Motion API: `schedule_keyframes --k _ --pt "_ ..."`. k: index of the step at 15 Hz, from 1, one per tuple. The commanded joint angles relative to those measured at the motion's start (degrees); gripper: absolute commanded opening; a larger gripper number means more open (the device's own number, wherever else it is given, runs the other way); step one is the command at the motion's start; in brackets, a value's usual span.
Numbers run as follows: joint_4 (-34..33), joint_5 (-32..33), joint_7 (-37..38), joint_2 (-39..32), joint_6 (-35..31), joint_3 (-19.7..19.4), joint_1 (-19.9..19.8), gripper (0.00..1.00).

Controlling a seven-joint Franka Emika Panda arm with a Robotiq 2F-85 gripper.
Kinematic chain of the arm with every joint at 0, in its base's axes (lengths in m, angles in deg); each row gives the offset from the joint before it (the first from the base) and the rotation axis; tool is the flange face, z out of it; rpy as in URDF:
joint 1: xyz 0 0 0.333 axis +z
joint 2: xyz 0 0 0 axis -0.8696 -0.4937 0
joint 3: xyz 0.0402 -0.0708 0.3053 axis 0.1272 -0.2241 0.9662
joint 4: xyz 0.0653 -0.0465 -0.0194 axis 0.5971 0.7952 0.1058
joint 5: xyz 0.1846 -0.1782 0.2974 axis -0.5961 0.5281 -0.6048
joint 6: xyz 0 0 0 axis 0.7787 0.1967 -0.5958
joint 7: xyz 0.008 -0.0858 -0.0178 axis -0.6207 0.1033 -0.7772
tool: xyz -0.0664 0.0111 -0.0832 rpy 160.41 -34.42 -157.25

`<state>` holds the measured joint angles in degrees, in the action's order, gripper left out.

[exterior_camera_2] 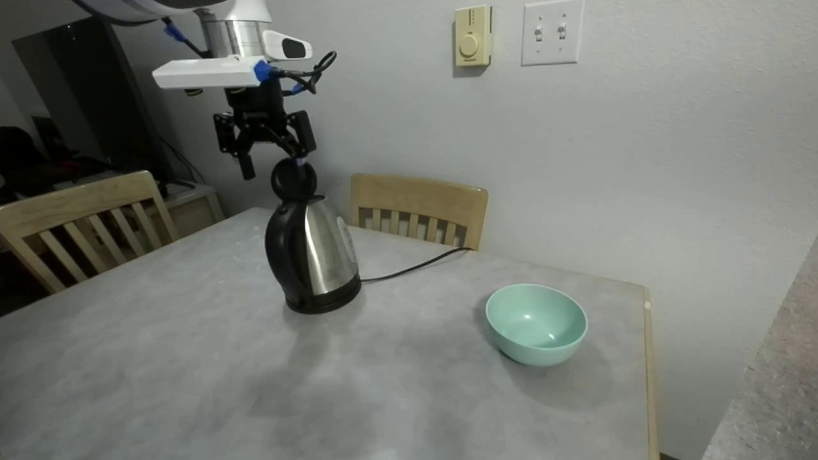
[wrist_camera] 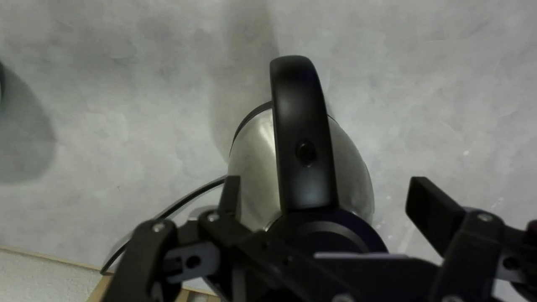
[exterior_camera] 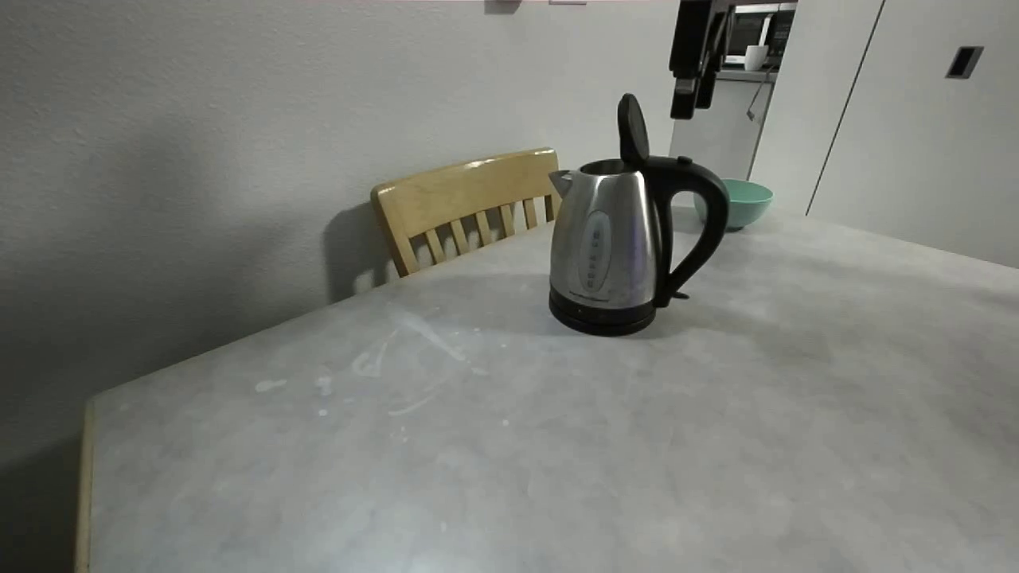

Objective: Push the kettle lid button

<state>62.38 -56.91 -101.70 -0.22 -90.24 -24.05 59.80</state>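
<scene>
My gripper (wrist_camera: 326, 191), its fingers (wrist_camera: 436, 217) spread wide and holding nothing, hangs above the kettle (exterior_camera: 629, 243), which stands upright on the table (exterior_camera: 509, 446), near a chair (exterior_camera: 470, 189) and well apart from a bowl (exterior_camera_2: 540, 356). The lid (exterior_camera: 633, 130) is up, standing on edge next to the handle (exterior_camera: 716, 207); an exterior view shows a gap between it and my gripper. In the wrist view, what I take for the button (wrist_camera: 306, 153) is set in the top of the handle, with no finger on it. With the lid already open, I judge the button's work done and the task all but complete; what is left is to back away. The next move, by my reading, calls for rising straight up before any swing aside, both fingers clear of the raised lid, since a bump there could knock it shut. No further press looks needed.
</scene>
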Motion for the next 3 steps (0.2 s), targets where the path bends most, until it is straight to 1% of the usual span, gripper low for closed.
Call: schedule_keyframes --k 1,3 --pt "-0.1 0.0 0.4 0.0 0.1 0.6 -0.5 1.0" --pt "-0.1 0.0 0.6 0.0 0.1 0.6 -0.5 1.0"
